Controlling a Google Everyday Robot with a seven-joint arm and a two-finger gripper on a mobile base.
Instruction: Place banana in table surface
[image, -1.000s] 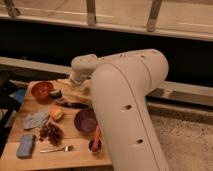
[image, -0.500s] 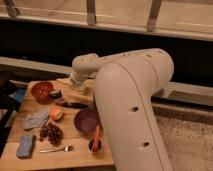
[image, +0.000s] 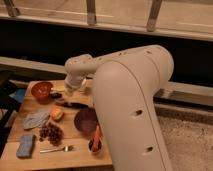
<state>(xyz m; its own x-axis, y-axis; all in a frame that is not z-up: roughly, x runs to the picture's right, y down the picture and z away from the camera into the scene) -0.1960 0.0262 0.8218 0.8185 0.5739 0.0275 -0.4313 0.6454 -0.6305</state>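
Pale yellow curved banana (image: 70, 89) sits at the far side of the light-brown slatted wooden tabletop (image: 75, 155), directly under the wrist of the white robot arm (image: 131, 107) and just right of the red-orange round bowl (image: 42, 90). Only a sliver of it shows; whether it rests on the wood or hangs just above cannot be told. The hand (image: 70, 93) is at that same spot beside the red-orange bowl, mostly hidden by the wrist; it is still shut, but whether it grips the banana cannot be told. Against the views a second and a half-second back, the wrist has risen slightly and drawn a little nearer the red-orange bowl, with the big forearm swung further across the right of the tabletop. Judgement: the hand is still well above the tabletop and is not lowering. Outward from the red-orange bowl: a dark utensil (image: 75, 105) lies in front and right of it, a round yellow-orange fruit (image: 57, 114) in front, a purple bowl (image: 86, 120) further right of that fruit. Further toward the near edge, a grey cloth (image: 36, 119), dark grapes (image: 51, 132), a blue sponge (image: 25, 146), a metal fork (image: 56, 149), and an orange carrot stick (image: 95, 139) standing in a small cup.
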